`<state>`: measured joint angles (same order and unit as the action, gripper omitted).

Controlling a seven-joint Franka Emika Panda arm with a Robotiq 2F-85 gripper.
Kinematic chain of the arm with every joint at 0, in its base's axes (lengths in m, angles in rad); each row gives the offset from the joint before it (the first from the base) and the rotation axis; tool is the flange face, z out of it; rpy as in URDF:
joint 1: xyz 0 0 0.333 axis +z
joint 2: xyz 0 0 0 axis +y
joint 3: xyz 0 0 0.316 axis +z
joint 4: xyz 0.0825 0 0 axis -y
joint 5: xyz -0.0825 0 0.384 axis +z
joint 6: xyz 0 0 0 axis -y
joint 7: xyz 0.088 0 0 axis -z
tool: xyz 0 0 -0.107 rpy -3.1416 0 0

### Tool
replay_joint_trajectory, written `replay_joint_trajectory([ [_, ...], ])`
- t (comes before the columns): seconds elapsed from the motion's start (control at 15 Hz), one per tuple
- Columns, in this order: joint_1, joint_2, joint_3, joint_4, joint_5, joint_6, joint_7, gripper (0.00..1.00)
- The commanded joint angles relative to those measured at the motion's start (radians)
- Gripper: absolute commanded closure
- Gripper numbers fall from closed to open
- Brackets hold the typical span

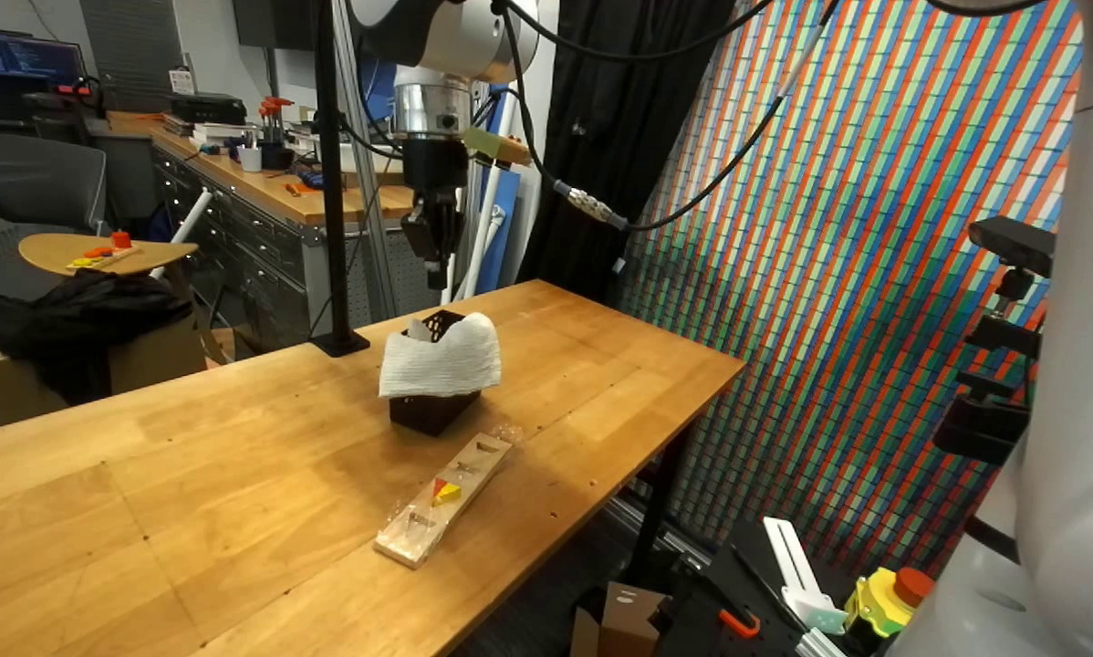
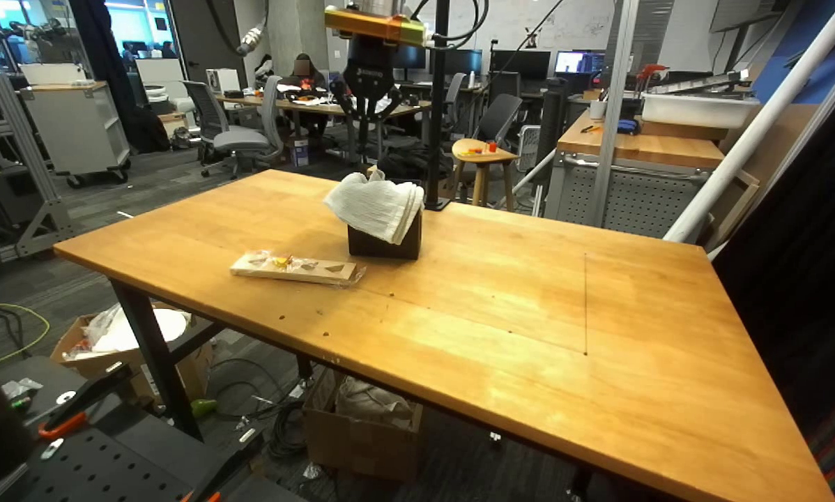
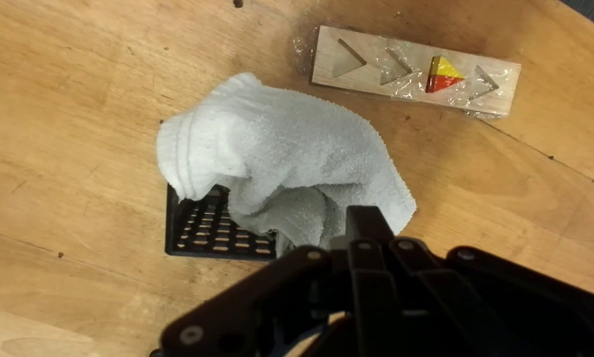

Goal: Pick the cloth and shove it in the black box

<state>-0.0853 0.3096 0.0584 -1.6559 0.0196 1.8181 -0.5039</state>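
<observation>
The white cloth [image 1: 442,360] is draped over the black box [image 1: 426,415], which stands upright on the table. In the wrist view, part of the cloth [image 3: 307,139] sags into the box opening, while its ends hang out past the rim. One corner of the box [image 3: 217,233] is uncovered there, showing its perforated wall. The cloth [image 2: 382,209] also covers the upper front of the box [image 2: 387,247] in an exterior view. High above both, apart from them, my gripper [image 1: 436,274] points down with its jaws together and nothing between them. How deep the cloth reaches inside is hidden.
A light-wood strip [image 3: 416,72] with triangular cutouts and a red-and-yellow piece lies in clear wrap near the box. A black post [image 1: 335,182] rises from the table's edge beside the box. The wooden tabletop [image 2: 529,300] ends at open edges.
</observation>
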Motion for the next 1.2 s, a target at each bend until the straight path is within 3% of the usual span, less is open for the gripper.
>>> replay_joint_trajectory([
  [0.0, 0.01, -0.002, -0.013, 0.003, -0.017, 0.033, 0.019, 1.0],
  [1.13, -0.008, 0.127, -0.031, -0.008, -0.045, 0.204, 0.038, 1.0],
])
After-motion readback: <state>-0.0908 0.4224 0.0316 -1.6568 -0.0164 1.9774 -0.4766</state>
